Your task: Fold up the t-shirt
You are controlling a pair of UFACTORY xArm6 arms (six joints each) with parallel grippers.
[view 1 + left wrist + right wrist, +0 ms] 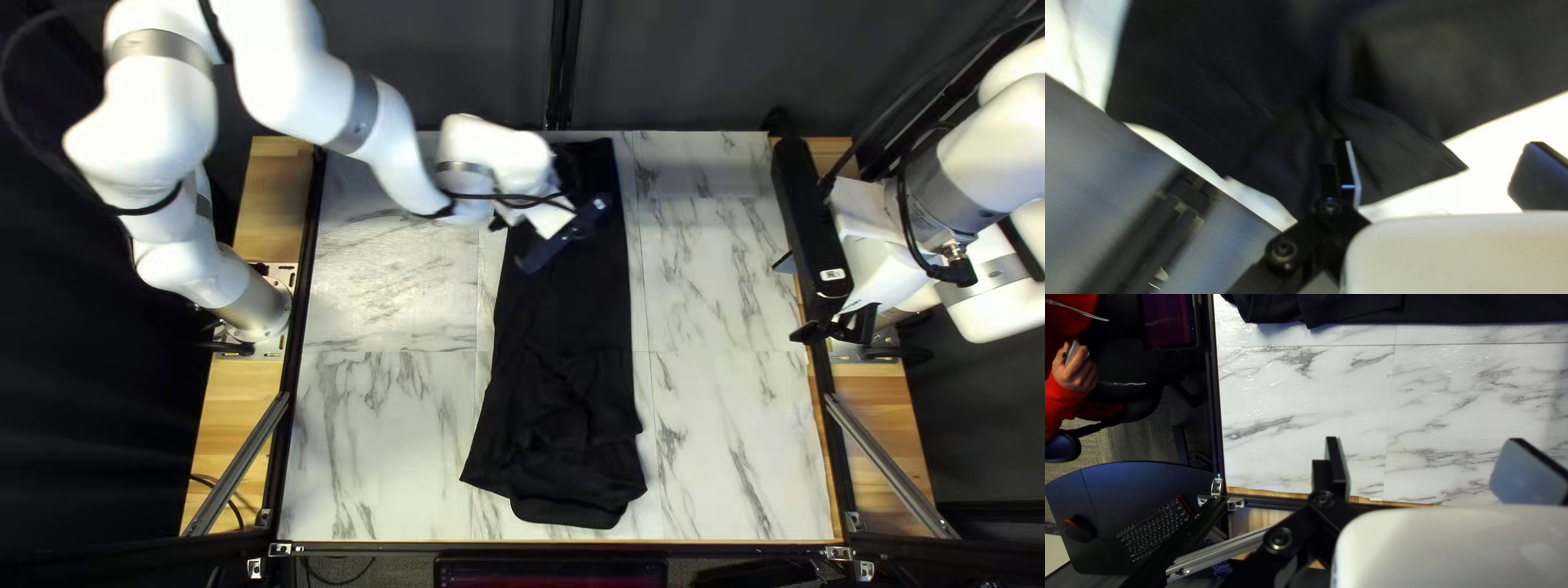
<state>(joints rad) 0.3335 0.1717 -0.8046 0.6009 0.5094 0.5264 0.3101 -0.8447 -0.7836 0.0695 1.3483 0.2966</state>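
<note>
Marble-patterned table: supports the work item along its middle. Left arm: reaches over the far end, obstructing access there. Black T-shirt: lies in a long strip from far to near, rumpled at the near end. Judged light, soft, limp, not fragile, prone to creasing; best gripped at the near corners. Left gripper: fingers spread over the far end, pinching nothing. Right gripper: fingers spread, empty, at the right edge. Keyboard: outside the near right corner. Person's hand: beyond the near edge.
</note>
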